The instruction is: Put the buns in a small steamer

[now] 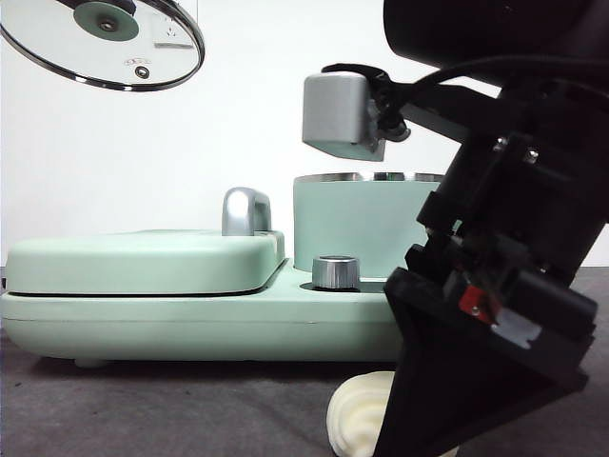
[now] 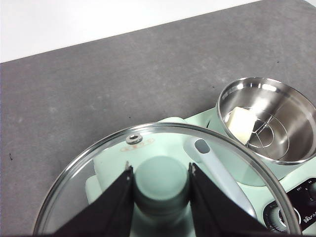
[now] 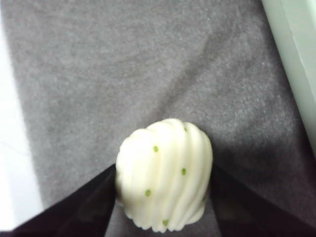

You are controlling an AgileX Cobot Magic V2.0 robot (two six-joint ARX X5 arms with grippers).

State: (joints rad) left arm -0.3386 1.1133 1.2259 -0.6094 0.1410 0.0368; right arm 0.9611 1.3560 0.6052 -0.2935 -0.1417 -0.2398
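Observation:
A swirled bun [image 3: 165, 180] with green flecks sits low on the grey table, also seen in the front view [image 1: 354, 417]. My right gripper [image 3: 164, 170] is closing on it, one jaw at each side; it shows large and dark in the front view [image 1: 414, 424]. A smooth bun [image 2: 240, 124] lies inside the open small steamer [image 2: 296, 148], the mint-green pot [image 1: 357, 224]. My left gripper [image 2: 160, 173] is shut on the green knob of the glass lid [image 2: 89, 168], held high at the left [image 1: 162, 57].
The flat mint-green griddle lid [image 1: 143, 262] with a chrome handle [image 1: 245, 211] stands left of the pot on the same base. A chrome dial [image 1: 335, 271] sits in front of the pot. The griddle lid's long handle [image 2: 217, 173] reaches under the lifted lid.

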